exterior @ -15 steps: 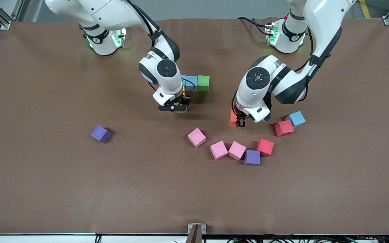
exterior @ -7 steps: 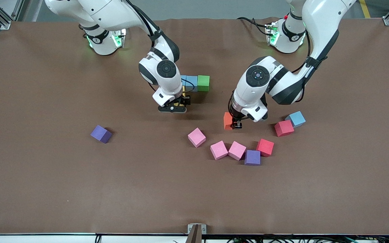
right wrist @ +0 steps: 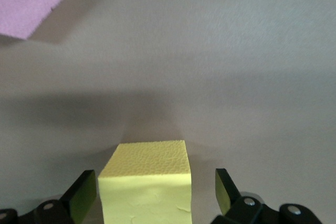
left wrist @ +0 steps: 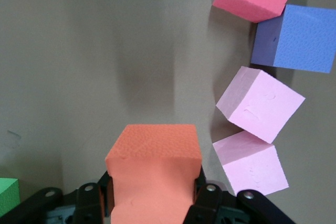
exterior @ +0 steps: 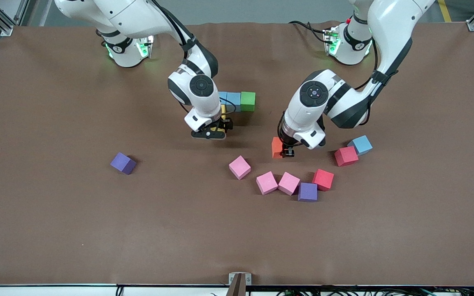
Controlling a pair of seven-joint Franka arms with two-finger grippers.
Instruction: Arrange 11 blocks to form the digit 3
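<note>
Progress: early. Only the top row of the digit 3 (exterior: pixel 237 101) laid so far — light blue cubes (exterior: pixel 233 100) touching the green cube (exterior: pixel 247 101), on the surface (exterior: pixel 56 213) between the two arm bases. One yellow cube (right wrist: pixel 147 182) set just nearer the camera than the blue end of that row, starting the joining column. Right claw (exterior: pixel 210 132) around a second yellow cube just nearer the camera, fingers spread clear of its sides in the right wrist view, so open and not gripping.

Left claw (exterior: pixel 285 153) closed on the orange cube (exterior: pixel 277 147), carried well above bare surface toward the left arm's end from the row.

Remaining loose: three pink cubes (exterior: pixel 239 167) (exterior: pixel 266 183) (exterior: pixel 289 183), purple cube (exterior: pixel 307 191) touching the last pink, another purple cube (exterior: pixel 123 163) well apart toward the right arm's end, light blue cube (exterior: pixel 361 144) beside a red cube (exterior: pixel 346 156); second red cube (exterior: pixel 323 179) against the purple. Judged: most of the figure yet to build.
</note>
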